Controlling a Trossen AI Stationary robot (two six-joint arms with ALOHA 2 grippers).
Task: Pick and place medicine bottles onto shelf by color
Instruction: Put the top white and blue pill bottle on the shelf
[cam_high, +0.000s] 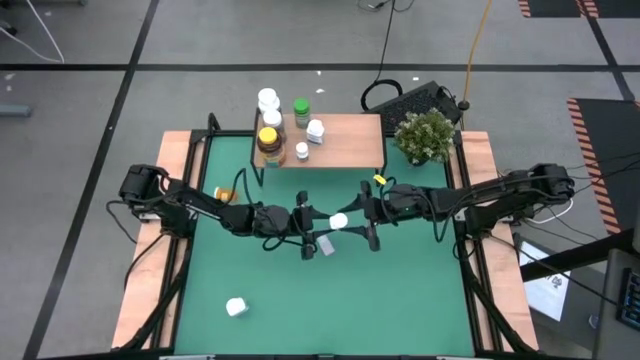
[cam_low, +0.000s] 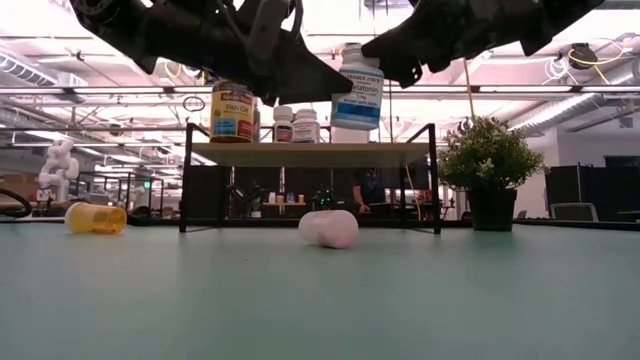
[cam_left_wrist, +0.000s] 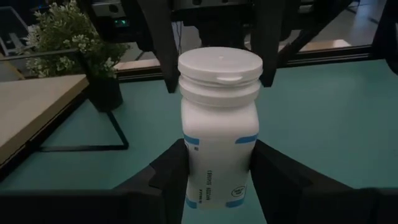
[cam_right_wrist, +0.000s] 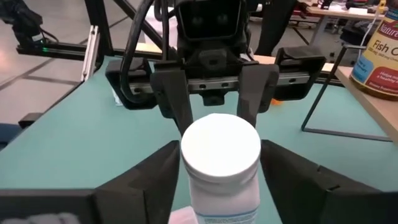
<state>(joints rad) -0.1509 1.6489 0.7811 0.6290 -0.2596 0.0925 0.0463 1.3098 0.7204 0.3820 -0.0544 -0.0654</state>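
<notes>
A white medicine bottle with a blue-striped label stands upright in the air between my two grippers, in front of the shelf. My left gripper is shut on it. My right gripper faces it from the table's right, open, with a finger on each side of the bottle and a gap to each. On the shelf top stand white bottles, an amber one with a yellow lid and a green one. An orange bottle lies on its side by the shelf's left leg. My left gripper pinches the white bottle's lower body between its two fingers. The fingers come in level from the table's left. The bottle stands upright in the hold, cap on top, lifted clear of the table.
A white bottle lies on its side on the green table below the grippers. A white jar sits near the table's near left corner. A potted plant stands at the far right, beside the shelf.
</notes>
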